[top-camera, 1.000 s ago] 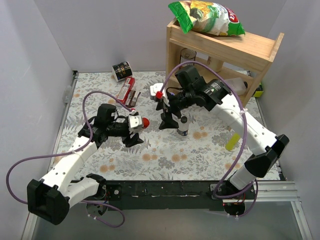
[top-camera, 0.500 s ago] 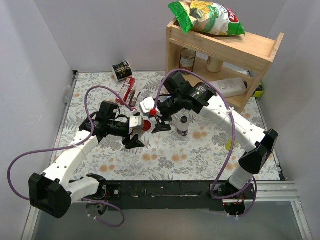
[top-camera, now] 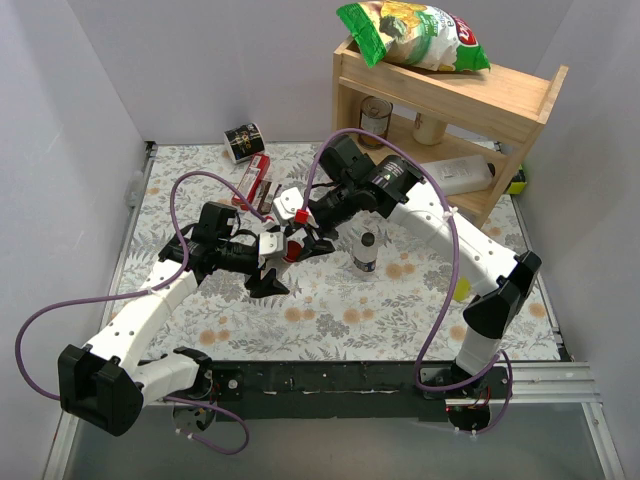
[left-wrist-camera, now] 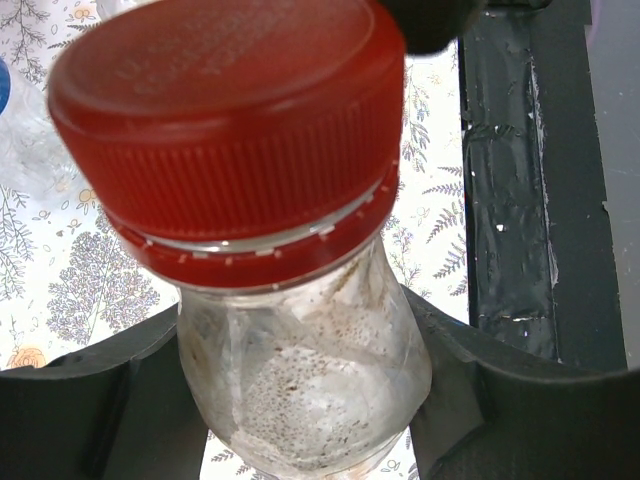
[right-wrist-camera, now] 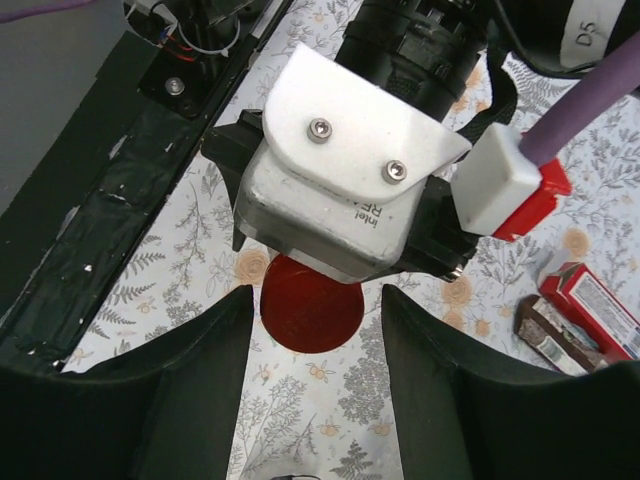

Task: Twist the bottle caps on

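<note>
The red cap (left-wrist-camera: 230,130) sits on a bottle (left-wrist-camera: 300,400) that the left tool (left-wrist-camera: 295,320) grips just below the cap, above the worktop (top-camera: 380,300). The cap's axis points at the right tool (right-wrist-camera: 315,300), whose wide jaws flank the cap, apparently not touching it.

Around the red cap (right-wrist-camera: 312,310), the fingers (right-wrist-camera: 180,400) of my right gripper (right-wrist-camera: 315,295) leave only thin gaps. The cap tops the bottle (left-wrist-camera: 300,400) clamped in my left gripper (left-wrist-camera: 300,340), and the left wrist camera housing (right-wrist-camera: 345,190) crowds close behind it. A standing bottle (top-camera: 366,256) sits just right of both grippers. Bare mat (top-camera: 330,305) lies toward the bases. The wooden shelf (top-camera: 445,100) walls off the far right.
</note>
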Motion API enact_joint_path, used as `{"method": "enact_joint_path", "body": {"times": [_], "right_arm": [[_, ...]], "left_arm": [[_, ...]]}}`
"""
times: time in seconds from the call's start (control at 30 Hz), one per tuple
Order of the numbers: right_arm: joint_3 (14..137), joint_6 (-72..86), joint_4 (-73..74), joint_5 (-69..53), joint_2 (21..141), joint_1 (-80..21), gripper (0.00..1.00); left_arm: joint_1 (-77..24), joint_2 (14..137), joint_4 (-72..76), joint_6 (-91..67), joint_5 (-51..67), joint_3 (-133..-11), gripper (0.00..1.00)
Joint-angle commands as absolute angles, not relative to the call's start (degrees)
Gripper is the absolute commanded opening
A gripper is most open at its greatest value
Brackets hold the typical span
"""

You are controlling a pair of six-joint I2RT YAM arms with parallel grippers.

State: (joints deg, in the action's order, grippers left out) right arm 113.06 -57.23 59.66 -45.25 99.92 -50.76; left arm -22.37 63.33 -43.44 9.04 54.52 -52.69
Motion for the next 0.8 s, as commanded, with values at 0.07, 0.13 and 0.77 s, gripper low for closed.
{"method": "enact_joint_path", "body": {"times": [0.07, 0.13, 0.77], "right_arm": [[116.4, -57.7, 64.2, -48.1, 101.8, -51.1, 0.53], [117.2, -56.4, 64.6, -48.0, 102.7, -51.1, 0.47], [117.9, -6.2, 50.9, -52.4, 110.1, -44.3, 0.89]], "left_arm": [[-22.7, 62.4, -42.2, 9.1, 56.1, -54.6, 0.0], [-22.6, 62.1, -41.7, 8.6, 55.7, -54.2, 0.0], [-23.3, 57.4, -17.6, -12.7, 25.0, -46.2, 0.0]]}}
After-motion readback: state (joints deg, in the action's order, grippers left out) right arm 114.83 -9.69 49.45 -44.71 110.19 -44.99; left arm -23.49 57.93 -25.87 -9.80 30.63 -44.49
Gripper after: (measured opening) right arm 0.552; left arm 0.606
